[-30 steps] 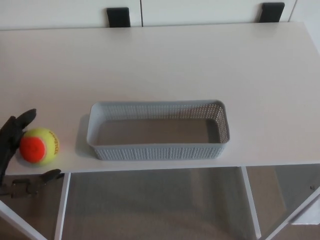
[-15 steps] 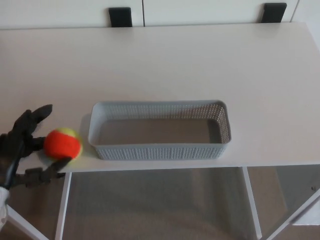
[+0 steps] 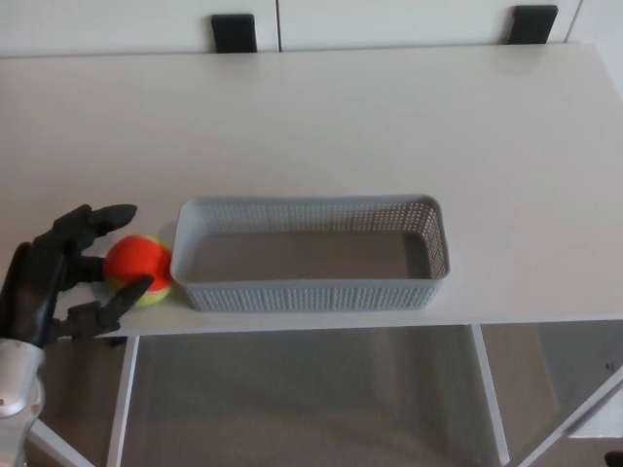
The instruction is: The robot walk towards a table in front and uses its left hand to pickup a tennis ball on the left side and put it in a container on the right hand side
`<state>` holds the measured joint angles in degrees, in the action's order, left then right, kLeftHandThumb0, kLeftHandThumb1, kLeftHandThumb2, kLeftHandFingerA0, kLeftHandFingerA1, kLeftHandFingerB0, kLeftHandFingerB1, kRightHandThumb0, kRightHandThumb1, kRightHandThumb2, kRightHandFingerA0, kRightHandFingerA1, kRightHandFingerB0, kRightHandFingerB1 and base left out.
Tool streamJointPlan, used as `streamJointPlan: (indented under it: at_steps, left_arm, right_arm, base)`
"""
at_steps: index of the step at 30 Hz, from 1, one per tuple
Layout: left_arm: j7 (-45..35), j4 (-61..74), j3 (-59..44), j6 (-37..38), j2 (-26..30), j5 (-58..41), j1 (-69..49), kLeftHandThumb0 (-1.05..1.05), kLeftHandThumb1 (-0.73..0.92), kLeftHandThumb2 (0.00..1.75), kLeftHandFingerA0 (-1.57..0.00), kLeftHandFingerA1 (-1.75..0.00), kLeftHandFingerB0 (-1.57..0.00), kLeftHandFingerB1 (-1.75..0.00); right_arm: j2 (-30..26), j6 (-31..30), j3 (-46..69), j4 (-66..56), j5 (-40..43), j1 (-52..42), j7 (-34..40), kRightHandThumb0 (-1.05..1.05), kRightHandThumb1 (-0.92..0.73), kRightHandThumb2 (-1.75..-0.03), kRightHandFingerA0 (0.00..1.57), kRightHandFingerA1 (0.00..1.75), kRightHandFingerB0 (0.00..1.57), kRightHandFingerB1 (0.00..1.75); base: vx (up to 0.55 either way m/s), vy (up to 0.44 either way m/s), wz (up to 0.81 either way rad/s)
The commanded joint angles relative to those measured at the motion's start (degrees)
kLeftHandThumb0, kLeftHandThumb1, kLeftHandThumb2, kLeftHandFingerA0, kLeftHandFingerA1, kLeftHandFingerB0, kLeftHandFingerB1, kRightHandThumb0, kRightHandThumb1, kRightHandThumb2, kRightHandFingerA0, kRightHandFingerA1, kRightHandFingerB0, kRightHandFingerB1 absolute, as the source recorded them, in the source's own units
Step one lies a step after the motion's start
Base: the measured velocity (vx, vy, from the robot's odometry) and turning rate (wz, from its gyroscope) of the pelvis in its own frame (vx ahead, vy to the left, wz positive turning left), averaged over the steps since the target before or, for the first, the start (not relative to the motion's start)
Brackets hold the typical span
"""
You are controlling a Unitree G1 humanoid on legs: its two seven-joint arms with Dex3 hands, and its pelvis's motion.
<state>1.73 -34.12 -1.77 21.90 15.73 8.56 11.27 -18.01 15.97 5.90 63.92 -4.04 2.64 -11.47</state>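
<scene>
Left hand partly open around the ball at the table's near left edge, right next to the basket.

Nearest, at the lower left, the black left hand [image 3: 58,282] reaches in over the table's front edge and is partly open around the ball [image 3: 134,265], an orange and yellow-green tennis ball: the two fingers [image 3: 102,216] curl over its top and far side, the thumb [image 3: 125,295] comes in from below and in front, and the palm sits to the ball's left. The ball lies on the hand's right side, just beside the left end wall of the grey perforated basket [image 3: 311,292]; whether it touches that wall, or rests on the table, I cannot tell. The basket is long, lies crosswise near the front edge, and is empty. Beyond it the white table [image 3: 321,126] stretches back to two black blocks [image 3: 234,32] at its far edge.
</scene>
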Motion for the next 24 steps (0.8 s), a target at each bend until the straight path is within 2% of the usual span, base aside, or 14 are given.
streamJointPlan:
  at_steps: [1,2,5,7,12,13,14,15,16,20,24]
  left_arm:
    - [-1.3,-0.63,0.04,-3.7,0.06,-0.49,0.65,-0.25,0.83,0.66,-1.02,-1.32,-0.7,-0.43]
    - [-1.83,-0.66,-0.03,-3.51,0.12,-0.88,0.76,-0.27,0.84,0.65,-1.04,-1.16,-0.75,-0.44]
    - [-3.08,-1.27,-0.1,-2.77,0.54,-1.54,1.67,-0.26,0.84,0.65,-1.03,-1.17,-0.75,-0.45]
    - [-4.11,-1.05,-0.08,-2.92,0.7,-1.97,1.76,-0.28,0.83,0.65,-1.02,-1.29,-0.78,-0.47]
    - [-5.6,-1.38,0.57,-2.27,1.43,-1.33,2.72,-0.31,0.84,0.65,-1.07,-1.26,-0.84,-0.48]
    - [-5.23,-1.19,1.05,-2.0,1.72,-0.35,2.37,-0.26,0.85,0.64,-1.09,-1.09,-0.87,-0.72]
    - [-5.06,-1.1,1.26,-1.89,1.84,0.07,2.22,-0.26,0.85,0.64,-1.09,-1.09,-0.87,-0.72]
    - [-4.81,-1.28,1.4,-1.53,1.95,0.33,2.29,-0.24,0.84,0.66,-1.07,-1.07,-0.84,-0.86]
    - [-4.69,-1.11,1.41,-1.97,1.84,0.26,2.38,-0.18,0.79,0.76,-1.01,-1.21,-0.79,-1.08]
    - [-4.9,-0.82,0.88,-2.4,1.55,-0.97,3.39,-0.17,0.81,0.76,-0.98,-1.34,-0.74,-1.13]
    - [-4.94,1.02,-0.4,-1.91,1.94,-2.07,2.44,-0.14,0.82,0.75,-0.98,-1.36,-0.75,-1.11]
  right_arm:
    - [-1.33,-1.48,-0.63,-0.47,-0.15,0.8,-0.33,-0.39,-0.61,-0.58,0.54,0.43,0.48,0.38]
    - [-1.46,-1.27,-0.76,-0.29,-0.19,0.92,-0.5,-0.4,-0.62,-0.58,0.54,0.44,0.47,0.38]
    - [-1.67,-0.78,-1.28,-0.28,-0.4,1.34,-0.66,-0.41,-0.62,-0.58,0.54,0.44,0.47,0.39]
    - [-1.77,-1.1,-1.24,0.62,-0.16,1.78,-0.87,-0.41,-0.61,-0.58,0.55,0.45,0.48,0.39]
    - [-1.92,-1.0,-1.14,1.33,0.02,2.73,-1.04,-0.41,-0.61,-0.58,0.55,0.45,0.48,0.39]
    - [-1.86,-1.06,-1.09,1.11,0.13,2.44,-1.1,-0.4,-0.61,-0.58,0.56,0.45,0.47,0.39]
    - [-1.84,-1.09,-1.07,1.02,0.18,2.31,-1.13,-0.4,-0.61,-0.58,0.56,0.45,0.47,0.39]
    - [-1.82,-1.21,-1.11,0.99,0.15,2.4,-1.08,-0.4,-0.61,-0.58,0.55,0.45,0.47,0.39]
    - [-1.83,-1.48,-1.04,0.96,0.22,2.62,-1.09,-0.4,-0.61,-0.58,0.56,0.44,0.48,0.38]
    - [-1.99,-2.31,-0.79,0.86,0.43,3.93,-1.05,-0.39,-0.62,-0.58,0.54,0.43,0.48,0.38]
    - [-1.77,-2.66,-0.74,0.47,0.51,3.46,-1.03,-0.38,-0.61,-0.58,0.55,0.44,0.48,0.38]
  base:
    - [0.0,0.0,0.0]
    - [0.0,0.0,0.0]
    - [0.0,0.0,0.0]
    - [0.0,0.0,0.0]
    - [0.0,0.0,0.0]
    - [0.0,0.0,0.0]
    - [0.0,0.0,0.0]
    - [0.0,0.0,0.0]
    - [0.0,0.0,0.0]
    - [0.0,0.0,0.0]
    - [0.0,0.0,0.0]
